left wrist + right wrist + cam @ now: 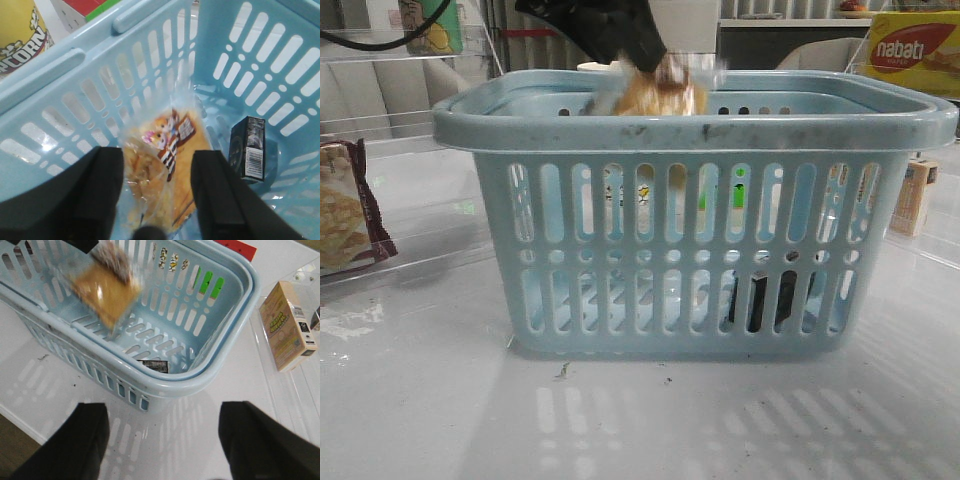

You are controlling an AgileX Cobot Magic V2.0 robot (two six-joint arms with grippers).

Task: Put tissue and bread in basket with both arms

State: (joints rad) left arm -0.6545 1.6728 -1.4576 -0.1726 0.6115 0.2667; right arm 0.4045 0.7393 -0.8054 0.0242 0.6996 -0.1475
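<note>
The light-blue basket [695,125] stands mid-table. My left gripper [620,35] hangs over its back left part, jaws half open. The bread [660,92], golden-brown in a clear bag, is blurred at rim level just below it. In the left wrist view the bread [165,165] lies between the open fingers [107,170] without being pinched. The tissue [252,147], a small black packet, rests on the basket floor at the right [760,300] [152,365]. My right gripper [162,440] is open and empty over the table beside the basket [210,365].
A maroon-edged cracker packet [345,210] stands at the left. A small beige carton [912,195] [287,325] stands right of the basket. A yellow nabati box [910,50] sits at the back right. A popcorn tub [20,30] stands behind the basket.
</note>
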